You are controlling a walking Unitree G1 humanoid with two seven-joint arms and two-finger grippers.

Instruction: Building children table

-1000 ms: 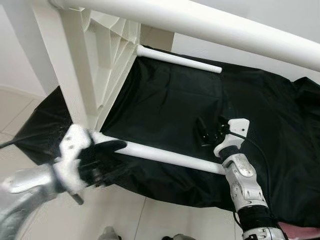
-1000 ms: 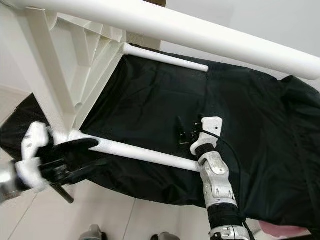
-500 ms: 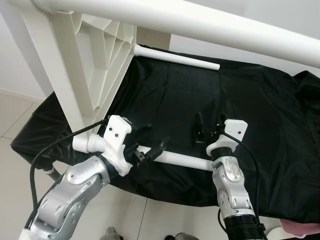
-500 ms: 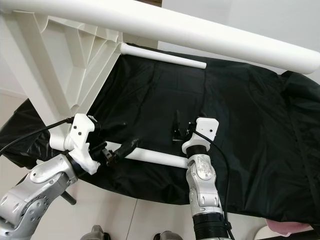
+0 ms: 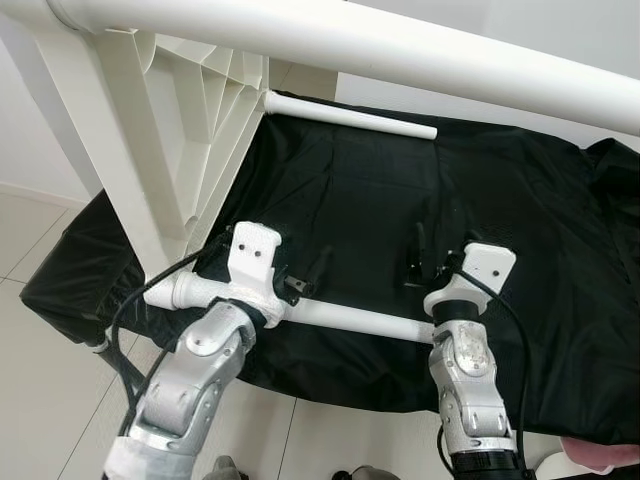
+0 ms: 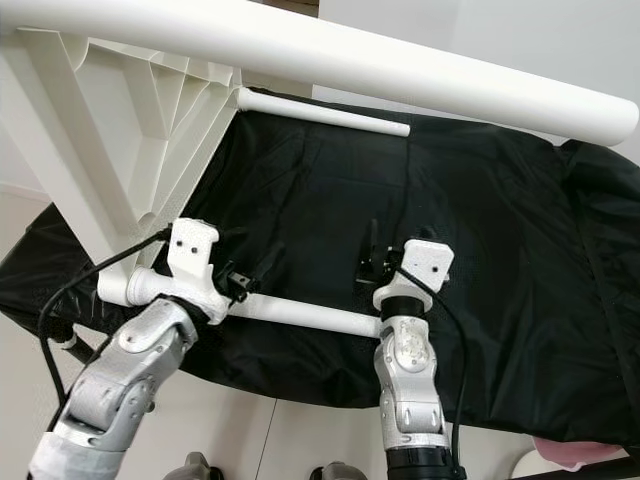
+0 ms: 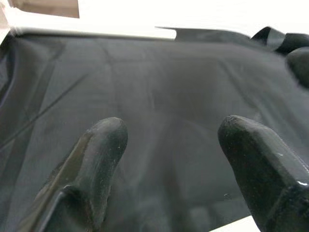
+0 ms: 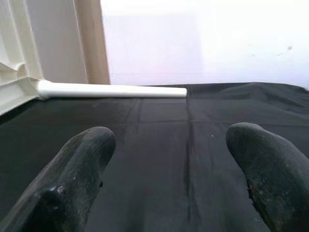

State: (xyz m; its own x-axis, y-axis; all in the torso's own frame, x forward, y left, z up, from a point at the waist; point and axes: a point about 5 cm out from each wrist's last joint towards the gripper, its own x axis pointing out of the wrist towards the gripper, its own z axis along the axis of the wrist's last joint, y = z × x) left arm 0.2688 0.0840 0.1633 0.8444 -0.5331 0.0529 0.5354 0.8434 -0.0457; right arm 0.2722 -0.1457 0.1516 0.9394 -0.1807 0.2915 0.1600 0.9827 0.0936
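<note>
Left hand [image 5: 305, 272] hovers with its two black fingers spread and nothing between them, just above the near table leg [image 5: 350, 319], close to the end where that leg meets the white table frame [image 5: 160, 160]. Right hand [image 5: 432, 262] is likewise released and empty, its fingers parted over the free end of the same leg. In both wrist views the fingertips [image 8: 89, 150] stand well apart with only black cloth [image 5: 400, 200] ahead of them

From the hands outward: the near leg lies across the front edge of the cloth-covered surface, attached to the upturned frame on my left. A second leg, the far table leg [image 5: 350, 116], projects from the frame's far corner and rests along the back of the cloth. A third, thicker white leg [image 6: 400, 70] crosses the top of the head views close to the camera

Procedure for the step in hand, as I judge it, which is seating the near leg:
- Lower both hands together so each pair of fingers straddles the tube squarely
- Close on the round section, not the end rim, to stop it rolling
- Push along the leg's own axis toward the frame socket; a sideways load could lever the joint
- Watch the cloth, which may snag under a fingertip
</note>
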